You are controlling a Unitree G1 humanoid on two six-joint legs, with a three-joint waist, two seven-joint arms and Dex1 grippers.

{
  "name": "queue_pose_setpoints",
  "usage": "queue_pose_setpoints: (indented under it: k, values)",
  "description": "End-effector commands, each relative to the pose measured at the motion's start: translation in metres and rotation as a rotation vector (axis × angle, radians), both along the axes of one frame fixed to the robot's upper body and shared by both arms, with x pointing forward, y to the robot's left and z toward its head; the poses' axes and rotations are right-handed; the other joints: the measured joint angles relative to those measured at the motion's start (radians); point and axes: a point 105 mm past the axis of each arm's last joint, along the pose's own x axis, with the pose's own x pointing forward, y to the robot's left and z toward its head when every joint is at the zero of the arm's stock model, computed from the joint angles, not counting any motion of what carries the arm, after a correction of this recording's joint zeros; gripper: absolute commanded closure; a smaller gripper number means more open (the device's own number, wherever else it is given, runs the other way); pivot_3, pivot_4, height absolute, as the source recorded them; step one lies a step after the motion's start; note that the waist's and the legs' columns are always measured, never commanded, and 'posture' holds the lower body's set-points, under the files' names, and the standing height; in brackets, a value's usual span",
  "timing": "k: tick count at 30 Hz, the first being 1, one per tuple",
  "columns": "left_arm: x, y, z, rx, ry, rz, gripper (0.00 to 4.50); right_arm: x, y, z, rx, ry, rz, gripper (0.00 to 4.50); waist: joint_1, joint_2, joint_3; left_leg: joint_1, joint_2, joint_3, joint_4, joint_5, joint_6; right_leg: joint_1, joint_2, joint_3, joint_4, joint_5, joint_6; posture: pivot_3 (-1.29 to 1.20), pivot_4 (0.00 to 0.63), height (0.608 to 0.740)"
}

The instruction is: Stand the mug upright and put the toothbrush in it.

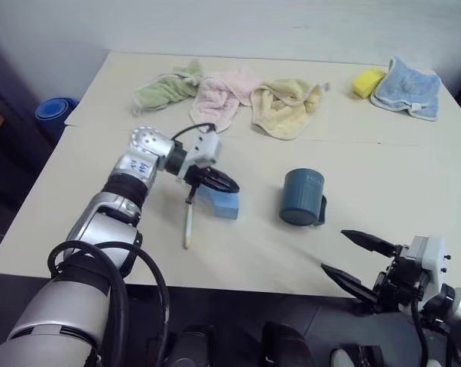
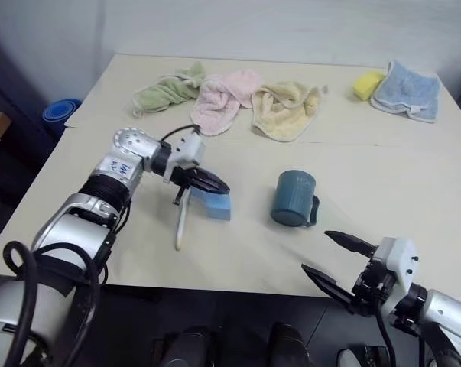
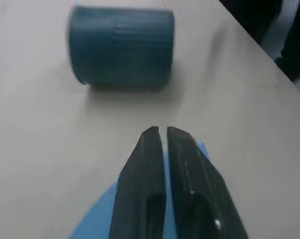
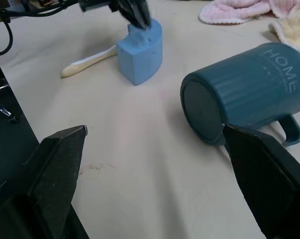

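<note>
Mug (image 2: 293,199) on side; toothbrush (image 2: 181,222) beside sponge (image 2: 212,204).

The left arm is reaching in from seven o'clock across the tabletop, wrist bent toward three o'clock. The left gripper (image 1: 232,184) is pointing slightly downward, its black fingers (image 3: 145,184) pressed nearly together. The right gripper (image 1: 354,262) is hovering at five o'clock, fingers (image 4: 57,164) spread wide, aiming toward ten o'clock.
</note>
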Motion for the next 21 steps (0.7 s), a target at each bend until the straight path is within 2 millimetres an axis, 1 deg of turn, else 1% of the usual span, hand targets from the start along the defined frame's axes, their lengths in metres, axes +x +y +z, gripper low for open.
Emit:
queue_pose_setpoints:
  k: [1,2,4,6,10,12,14,16,21]
  values:
    - [0.002,0.009,0.035,-0.135,-0.029,0.045,3.1,0.0,0.0,0.0,0.012,0.004,0.003,0.0,-0.004,0.0,0.0,0.0,0.0,0.0,0.0,0.0,0.0,0.0,0.0,0.0,0.0,0.0,0.0,0.0,0.15,0.74]
    - [0.0,0.015,0.037,-0.144,-0.028,0.053,2.77,0.001,0.0,-0.001,0.014,0.007,0.001,0.0,-0.007,0.0,0.0,0.0,0.0,0.0,-0.001,0.0,0.0,0.0,0.0,0.0,0.0,0.0,0.0,0.0,0.15,0.74]
    - [-0.003,0.024,0.037,-0.138,-0.034,0.064,2.29,0.001,0.0,-0.001,0.017,0.009,-0.001,0.0,-0.014,0.0,0.0,0.0,0.0,0.0,-0.001,0.0,0.0,0.0,0.0,0.0,0.0,0.0,0.0,0.0,0.15,0.74]
    - [-0.004,0.033,0.03,-0.094,-0.069,0.079,1.69,0.002,0.0,-0.002,0.018,0.012,0.001,0.0,-0.022,0.0,0.0,0.001,0.0,0.0,-0.001,0.0,0.0,0.0,0.0,0.0,0.0,0.0,0.0,0.0,0.15,0.74]
    - [0.004,0.061,-0.005,0.06,-0.129,0.166,0.49,0.004,0.0,-0.003,0.015,0.016,0.011,0.0,-0.023,0.0,0.0,0.001,0.0,0.001,0.0,0.0,-0.001,0.0,0.0,0.0,0.0,0.0,0.0,0.0,0.15,0.74]
    - [0.008,0.067,-0.018,0.097,-0.124,0.195,0.04,0.006,0.001,-0.003,0.014,0.015,0.014,0.0,-0.022,0.0,0.0,0.001,0.0,0.001,0.0,0.0,-0.001,0.0,0.0,0.0,0.0,0.0,0.0,0.0,0.15,0.74]
    - [0.01,0.067,-0.028,0.119,-0.115,0.211,0.04,0.007,0.0,-0.003,0.013,0.015,0.016,0.0,-0.02,0.0,0.0,0.001,0.0,0.001,0.0,0.0,-0.001,0.0,0.0,0.0,0.0,0.0,0.0,0.0,0.15,0.74]
    - [0.014,0.063,-0.035,0.126,-0.091,0.234,0.04,0.007,0.0,-0.003,0.012,0.015,0.016,0.0,-0.018,0.0,0.0,0.001,0.0,0.001,0.0,0.0,-0.001,0.0,0.0,0.0,0.0,0.0,0.001,0.0,0.15,0.74]
    - [0.024,0.044,-0.046,0.112,-0.082,0.287,0.04,0.006,-0.001,-0.004,0.019,0.019,0.006,0.0,-0.011,-0.001,0.0,0.001,0.0,0.001,0.0,0.0,-0.001,0.001,-0.001,0.0,0.0,0.001,0.002,0.0,0.15,0.74]
